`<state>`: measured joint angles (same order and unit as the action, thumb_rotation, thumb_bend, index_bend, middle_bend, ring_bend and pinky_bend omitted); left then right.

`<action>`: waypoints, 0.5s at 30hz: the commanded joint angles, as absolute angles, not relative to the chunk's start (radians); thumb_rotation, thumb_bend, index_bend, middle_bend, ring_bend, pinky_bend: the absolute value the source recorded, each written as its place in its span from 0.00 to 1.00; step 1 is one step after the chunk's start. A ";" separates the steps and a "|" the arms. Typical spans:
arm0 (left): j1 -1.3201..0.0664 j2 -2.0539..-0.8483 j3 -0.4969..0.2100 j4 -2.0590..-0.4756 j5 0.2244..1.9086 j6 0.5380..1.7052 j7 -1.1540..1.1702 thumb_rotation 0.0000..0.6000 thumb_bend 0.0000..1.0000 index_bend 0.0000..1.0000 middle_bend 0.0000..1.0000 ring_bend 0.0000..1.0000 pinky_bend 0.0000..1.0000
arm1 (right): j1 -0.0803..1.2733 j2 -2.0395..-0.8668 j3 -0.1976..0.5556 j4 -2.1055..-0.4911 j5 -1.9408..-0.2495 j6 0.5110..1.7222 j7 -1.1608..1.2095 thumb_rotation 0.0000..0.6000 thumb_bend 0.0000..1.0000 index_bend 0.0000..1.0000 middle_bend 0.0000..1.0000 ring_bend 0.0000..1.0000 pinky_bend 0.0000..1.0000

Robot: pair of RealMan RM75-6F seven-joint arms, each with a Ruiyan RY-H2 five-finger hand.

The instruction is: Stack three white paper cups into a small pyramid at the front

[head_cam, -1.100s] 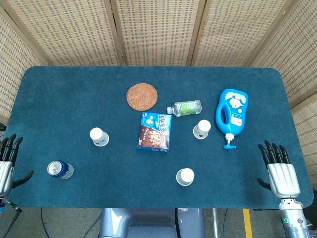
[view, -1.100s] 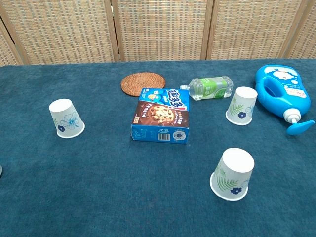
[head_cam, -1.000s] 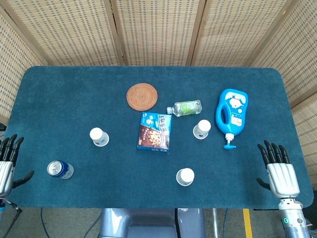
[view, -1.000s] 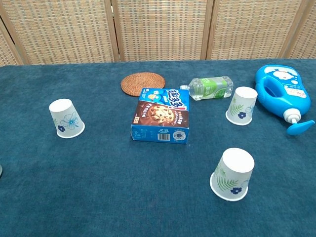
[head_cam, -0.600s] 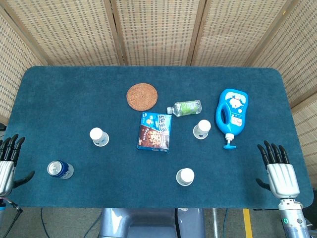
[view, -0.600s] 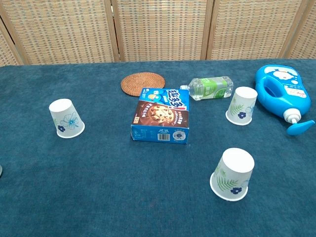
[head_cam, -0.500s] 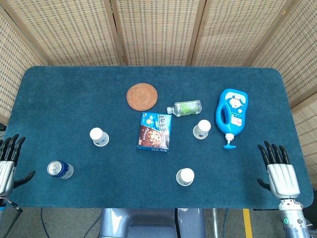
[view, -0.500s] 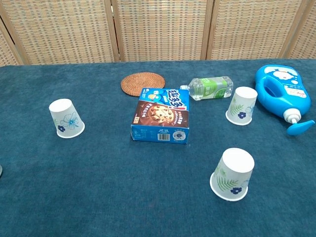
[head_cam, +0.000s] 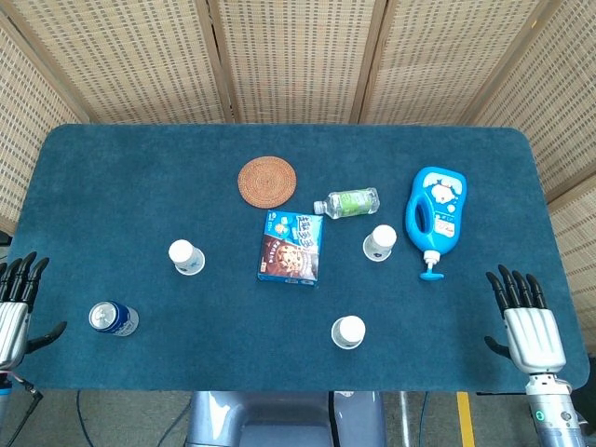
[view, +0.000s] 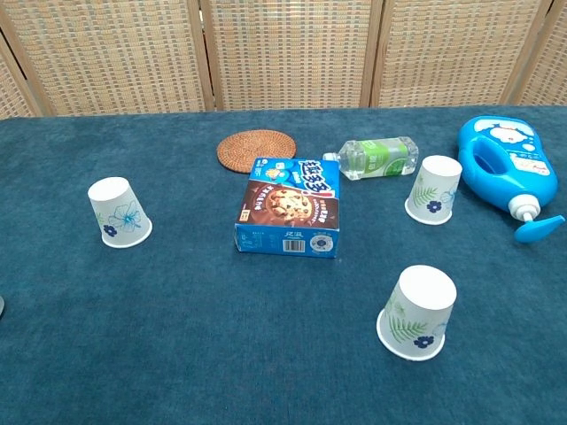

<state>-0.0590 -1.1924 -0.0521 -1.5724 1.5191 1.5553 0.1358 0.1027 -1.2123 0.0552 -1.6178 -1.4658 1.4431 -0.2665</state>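
Three white paper cups stand upside down and apart on the blue table. One cup (head_cam: 186, 257) (view: 119, 212) is on the left, one (head_cam: 379, 242) (view: 433, 190) sits right of centre, and one (head_cam: 348, 331) (view: 416, 312) is nearest the front edge. My left hand (head_cam: 13, 312) hovers at the table's front left corner, fingers spread and empty. At the front right corner my right hand (head_cam: 527, 326) is flat with spread fingers, holding nothing. Neither hand shows in the chest view.
A blue cookie box (head_cam: 291, 247) (view: 290, 207) lies in the middle. Behind it are a woven coaster (head_cam: 266, 180) (view: 255, 147) and a lying water bottle (head_cam: 347, 202) (view: 376, 157). A blue detergent bottle (head_cam: 434, 213) (view: 502, 173) lies at the right; a drink can (head_cam: 113, 318) at the front left.
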 commanded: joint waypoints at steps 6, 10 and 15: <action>-0.093 -1.173 -0.082 -1.587 1.484 1.507 0.122 1.00 0.20 0.02 0.00 0.00 0.01 | 0.104 -1.210 0.058 -1.617 -1.458 1.438 -0.262 1.00 0.13 0.04 0.00 0.00 0.07; -0.192 -1.110 -0.150 -1.634 1.405 1.365 0.154 1.00 0.20 0.07 0.00 0.00 0.01 | 0.104 -1.208 0.060 -1.617 -1.455 1.438 -0.258 1.00 0.13 0.04 0.00 0.00 0.07; -0.287 -1.085 -0.188 -1.638 1.308 1.199 0.167 1.00 0.21 0.14 0.00 0.00 0.01 | 0.105 -1.208 0.061 -1.613 -1.449 1.433 -0.259 1.00 0.13 0.04 0.00 0.00 0.07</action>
<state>-0.2197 -1.1105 -0.1531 -1.6288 1.3769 1.2952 0.1513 0.1051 -1.2085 0.0612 -1.6133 -1.4486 1.4329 -0.2592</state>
